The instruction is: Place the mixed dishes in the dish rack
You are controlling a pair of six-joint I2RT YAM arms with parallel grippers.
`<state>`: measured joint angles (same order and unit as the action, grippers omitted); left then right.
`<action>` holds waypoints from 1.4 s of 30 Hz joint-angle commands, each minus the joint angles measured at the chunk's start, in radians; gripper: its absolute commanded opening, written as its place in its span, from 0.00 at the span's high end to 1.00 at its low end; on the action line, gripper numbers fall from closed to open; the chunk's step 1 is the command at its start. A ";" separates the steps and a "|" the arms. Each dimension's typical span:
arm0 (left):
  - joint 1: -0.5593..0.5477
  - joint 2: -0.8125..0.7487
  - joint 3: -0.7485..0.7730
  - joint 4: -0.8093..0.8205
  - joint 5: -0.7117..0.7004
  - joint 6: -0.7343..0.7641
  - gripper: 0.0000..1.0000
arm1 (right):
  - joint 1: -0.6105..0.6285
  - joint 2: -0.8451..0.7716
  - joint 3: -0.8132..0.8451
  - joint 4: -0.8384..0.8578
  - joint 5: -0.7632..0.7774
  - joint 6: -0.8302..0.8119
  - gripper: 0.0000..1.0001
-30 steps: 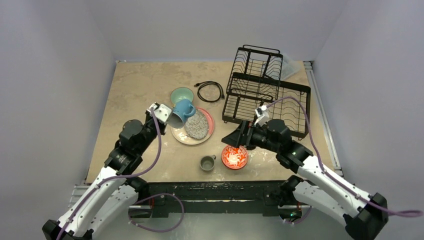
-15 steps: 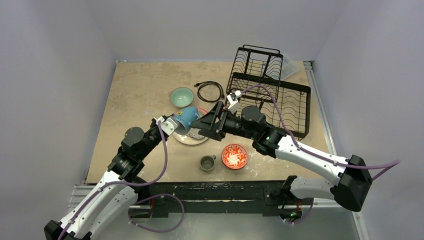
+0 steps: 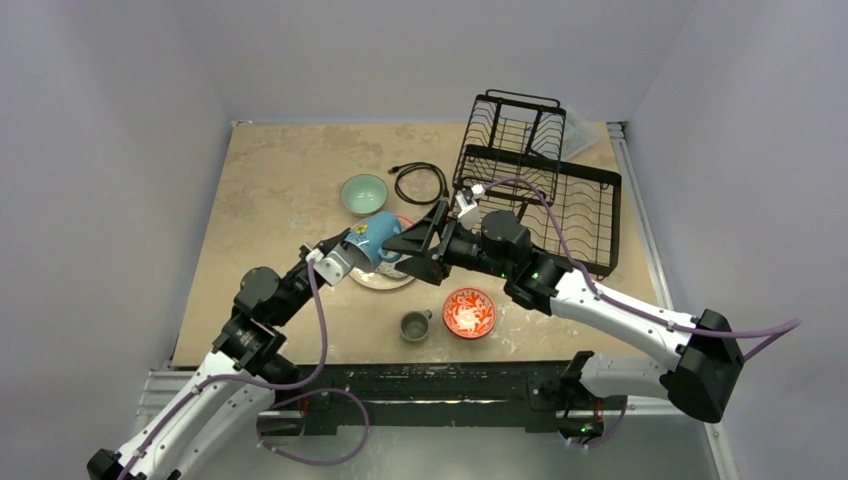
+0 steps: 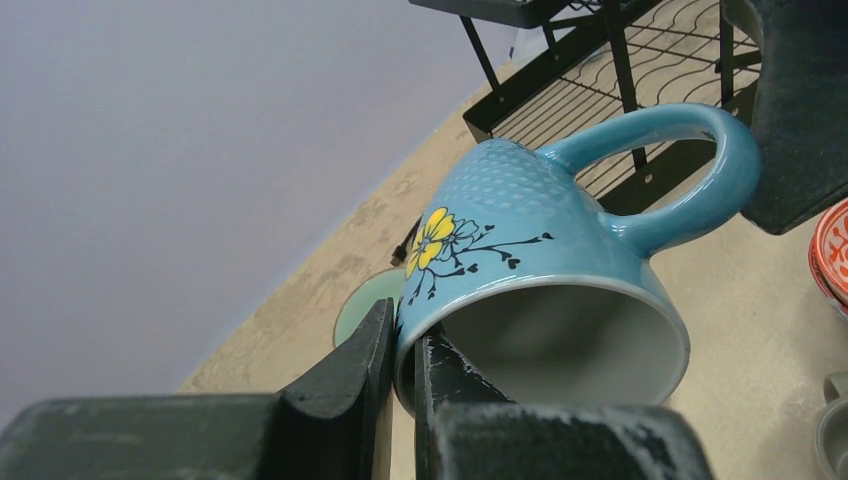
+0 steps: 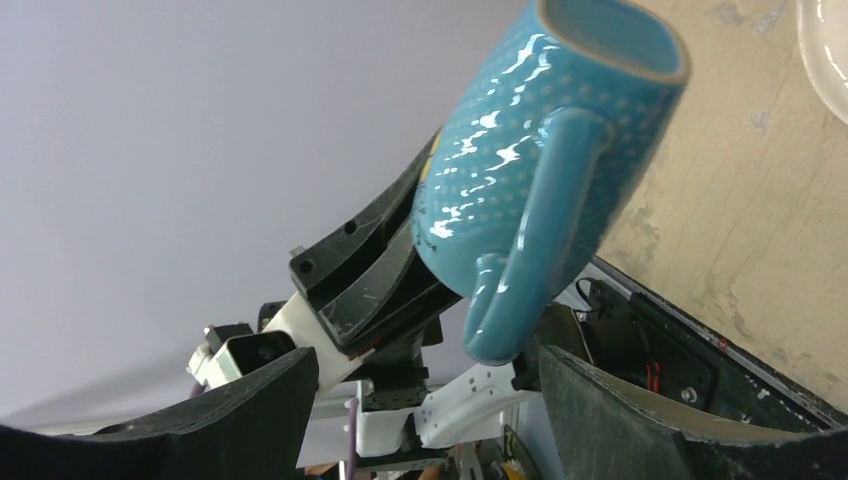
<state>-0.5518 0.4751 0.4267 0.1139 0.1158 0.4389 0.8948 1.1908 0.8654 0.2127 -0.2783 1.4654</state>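
blue cup (image 3: 372, 236) is held tilted above the desk (image 3: 270, 180), near the dish rack (image 3: 540, 190) but outside it. left tool (image 4: 403, 345) is clamped on its rim, one finger inside, one outside. right tool (image 5: 430, 395) is spread wide, fingers flanking its handle.

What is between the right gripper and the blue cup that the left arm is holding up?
Nothing visible. The right gripper is open, its fingers on either side of the handle of the blue cup, not yet touching it. The left gripper pinches the cup's rim on the far side.
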 commanded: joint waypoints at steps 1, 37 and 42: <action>-0.007 -0.042 0.006 0.178 0.029 -0.006 1.00 | -0.002 -0.030 0.004 -0.034 0.047 0.026 0.21; -0.020 -0.083 -0.004 0.149 0.222 -0.007 1.00 | -0.003 0.061 -0.087 0.228 -0.103 0.123 1.00; -0.020 -0.077 0.020 0.124 0.224 -0.029 0.96 | -0.004 0.054 -0.055 0.168 -0.076 -0.011 1.00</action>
<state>-0.5579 0.4053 0.4019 0.1539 0.2844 0.4957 0.8948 1.2587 0.7727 0.3511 -0.4042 1.6230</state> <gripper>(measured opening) 0.058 0.142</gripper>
